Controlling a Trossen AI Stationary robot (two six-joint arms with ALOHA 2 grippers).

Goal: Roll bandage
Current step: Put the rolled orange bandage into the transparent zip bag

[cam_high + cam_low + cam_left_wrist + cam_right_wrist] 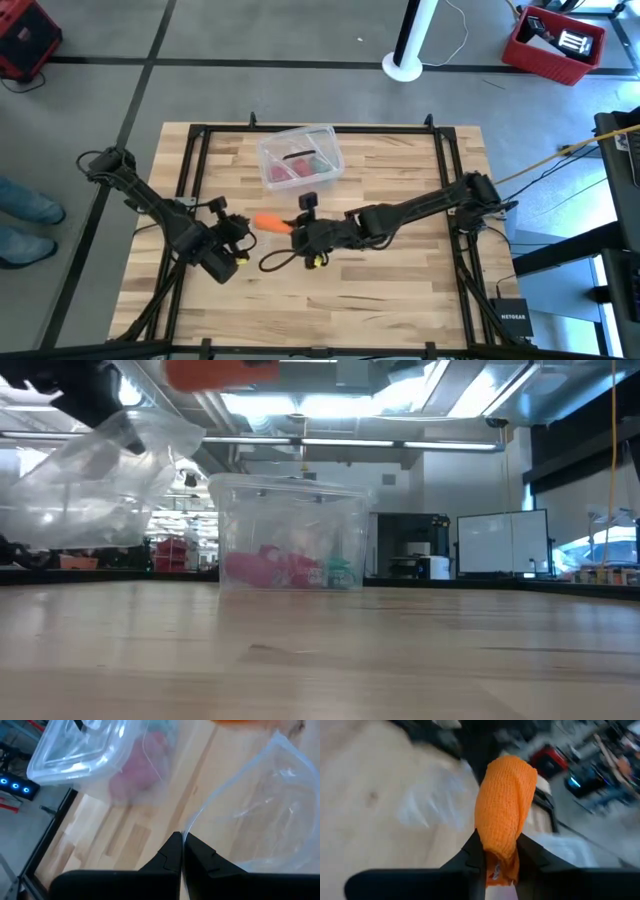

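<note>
Two arms: both reach in over the wooden table (pixel 400 290) and meet near its middle, the left one from the left side, the right one from the right.
Right gripper (pixel 501 851): its two dark fingers are clamped on the bandage, one on each side of the lower end.
Bandage (pixel 505 815): bright orange knit fabric, bunched into a stubby wad that stands up out of the right fingers; from above it shows as an orange streak (pixel 271 222) just left of the right gripper (pixel 300 232), between the two arms and lifted off the table.
Left gripper (pixel 182 851): fingertips pressed together, pinching the edge of the clear plastic wrapper (pixel 260 815); from above it sits left of the bandage (pixel 238 238).
Wrapper: crumpled, see-through, hanging in the air at the left of the table-level view (pixel 95 485), with the orange bandage (pixel 215 372) just above it at the picture's top edge.
Clear plastic box (pixel 300 157): stands on the table beyond the grippers, toward the far edge, with red and green contents inside; apart from both grippers.
Floor: a red crate (pixel 555 45) sits far right, off the table.
</note>
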